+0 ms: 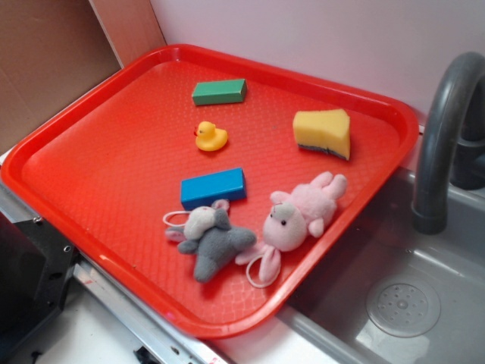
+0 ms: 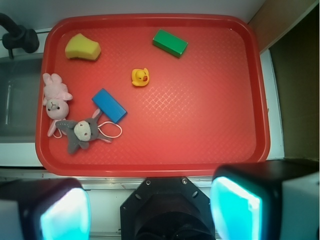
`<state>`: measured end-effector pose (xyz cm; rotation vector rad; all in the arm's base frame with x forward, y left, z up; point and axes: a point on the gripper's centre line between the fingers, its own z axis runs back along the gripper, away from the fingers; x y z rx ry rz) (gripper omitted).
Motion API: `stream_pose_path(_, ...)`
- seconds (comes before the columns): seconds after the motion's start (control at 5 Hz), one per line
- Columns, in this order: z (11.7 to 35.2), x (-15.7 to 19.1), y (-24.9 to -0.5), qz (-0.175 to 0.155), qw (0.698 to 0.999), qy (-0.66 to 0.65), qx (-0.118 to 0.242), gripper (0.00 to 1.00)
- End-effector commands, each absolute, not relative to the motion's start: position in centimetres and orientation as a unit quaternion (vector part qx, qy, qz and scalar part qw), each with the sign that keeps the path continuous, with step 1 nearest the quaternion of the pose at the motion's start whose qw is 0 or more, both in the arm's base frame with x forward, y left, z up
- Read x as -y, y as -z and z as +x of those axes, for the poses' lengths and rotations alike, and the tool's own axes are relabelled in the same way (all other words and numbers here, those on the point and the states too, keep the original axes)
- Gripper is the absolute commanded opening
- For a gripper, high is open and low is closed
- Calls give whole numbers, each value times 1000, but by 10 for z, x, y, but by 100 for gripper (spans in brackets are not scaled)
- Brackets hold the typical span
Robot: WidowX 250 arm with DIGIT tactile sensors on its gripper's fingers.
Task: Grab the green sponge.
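the gripper (image 2: 150, 210) hung high above the near edge of the red tray (image 2: 210, 150), fingers spread wide and holding nothing. in the wrist view the green sponge (image 2: 82, 47) sat at about ten o'clock on the tray, in the far corner by the sink (image 2: 20, 100), well apart from the pink plush rabbit (image 2: 54, 97) below it. the green block (image 2: 170, 43) at one o'clock was the trap here, flat and green but not the target. the rubber duck (image 2: 140, 76) sat near the middle. best play, i reckoned: swing out toward ten o'clock, centre over the wedge, line the fingers across its narrower sides, then drop straight and close on the foam, clear of the tray rim.
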<state>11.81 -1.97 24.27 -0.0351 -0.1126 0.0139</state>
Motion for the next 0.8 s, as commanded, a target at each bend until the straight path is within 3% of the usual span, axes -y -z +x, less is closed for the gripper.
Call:
stream_pose_path(0.0,118,20,-243,-18,998,-7,56,100)
stream_pose_path(0.2,156,36,-247,0,992,110,66,100)
stream_pose_path(0.4,194,56,-244,45,973,217,67,100)
stream_pose_path(0.6,217,73,-236,73,958,269,64,100)
